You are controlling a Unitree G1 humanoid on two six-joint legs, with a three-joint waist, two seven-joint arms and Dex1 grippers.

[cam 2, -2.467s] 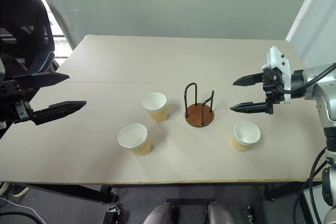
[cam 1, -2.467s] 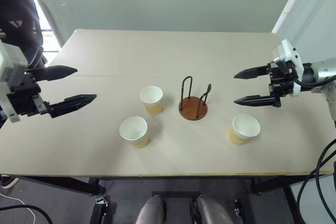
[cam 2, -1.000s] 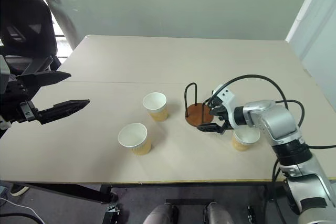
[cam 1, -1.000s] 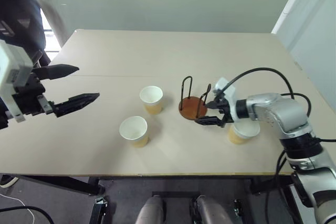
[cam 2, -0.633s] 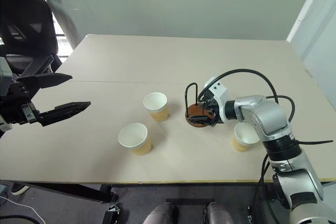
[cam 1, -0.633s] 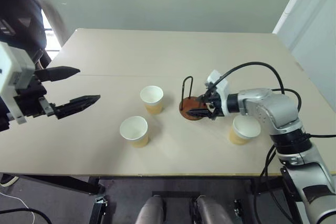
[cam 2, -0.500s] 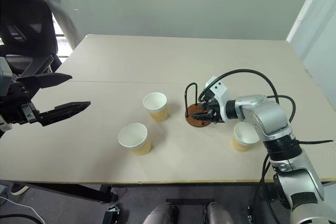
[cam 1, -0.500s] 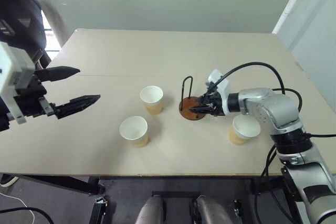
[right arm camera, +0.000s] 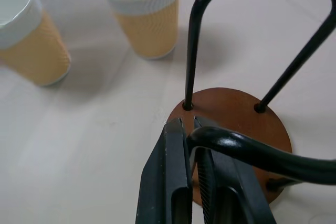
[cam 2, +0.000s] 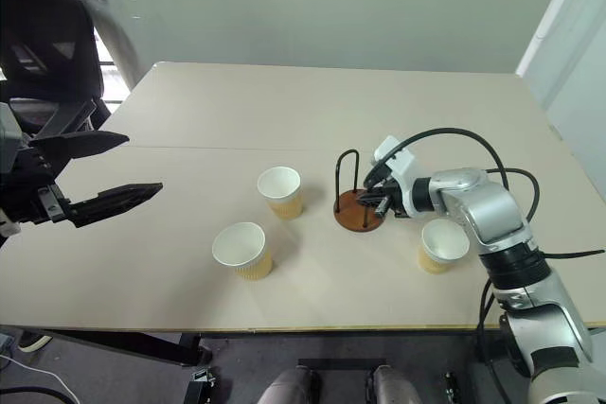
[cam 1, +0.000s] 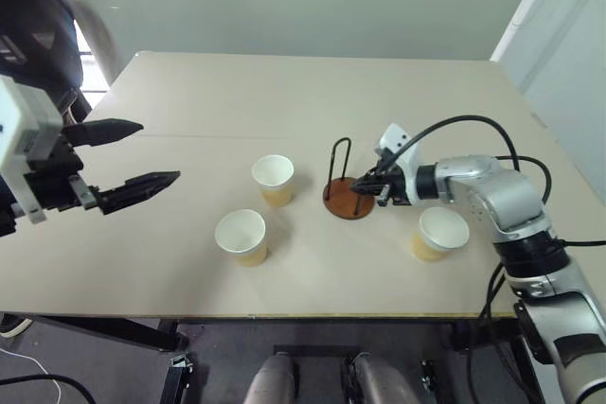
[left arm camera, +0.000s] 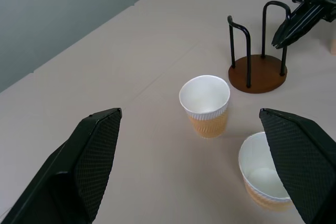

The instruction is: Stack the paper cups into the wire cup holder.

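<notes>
Black wire of the wire cup holder is now pinched between the right end effector fingers, which gaped wide a second ago beside its wooden base. Three paper cups stand unmoved on the table. Off left, the left end effector stays spread wide.

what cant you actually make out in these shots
- Right wrist view: the wire cup holder has its near loop's foot hidden behind the right gripper, shut on that loop; base edge partly covered by the fingers.
- Left wrist view: the near paper cup is partly covered by a finger of the open left gripper.
- Right eye view: the holder's right loop is partly behind the right arm.
</notes>
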